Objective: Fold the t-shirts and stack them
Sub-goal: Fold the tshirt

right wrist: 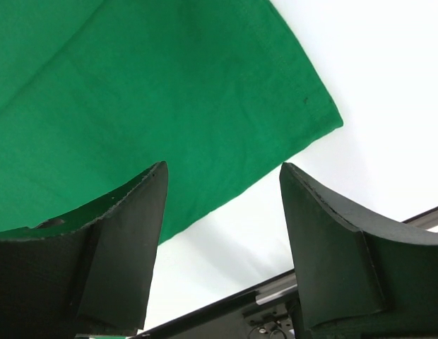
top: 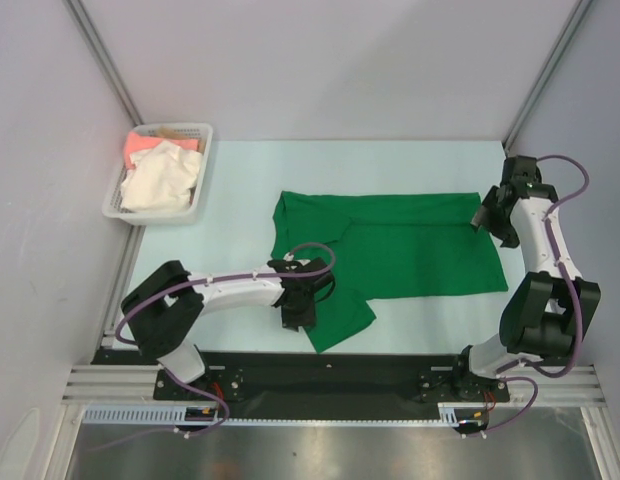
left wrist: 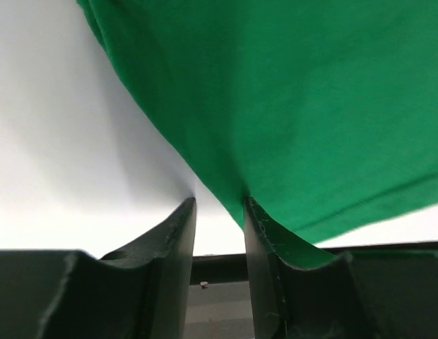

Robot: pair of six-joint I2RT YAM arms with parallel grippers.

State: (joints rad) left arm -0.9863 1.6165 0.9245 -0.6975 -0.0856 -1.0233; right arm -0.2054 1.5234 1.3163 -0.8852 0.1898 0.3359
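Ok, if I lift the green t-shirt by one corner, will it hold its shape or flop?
Probably flops: the green t-shirt lies limp and flat with soft folds, so a lifted corner would likely sag and trail. Pushed, it would likely bunch rather than slide whole; its edge lies beneath one finger of the left claw.

Green t-shirt (top: 410, 250) spread flat; cream t-shirt (top: 158, 185) and pink t-shirt (top: 140, 148) crumpled in basket (top: 150, 216).
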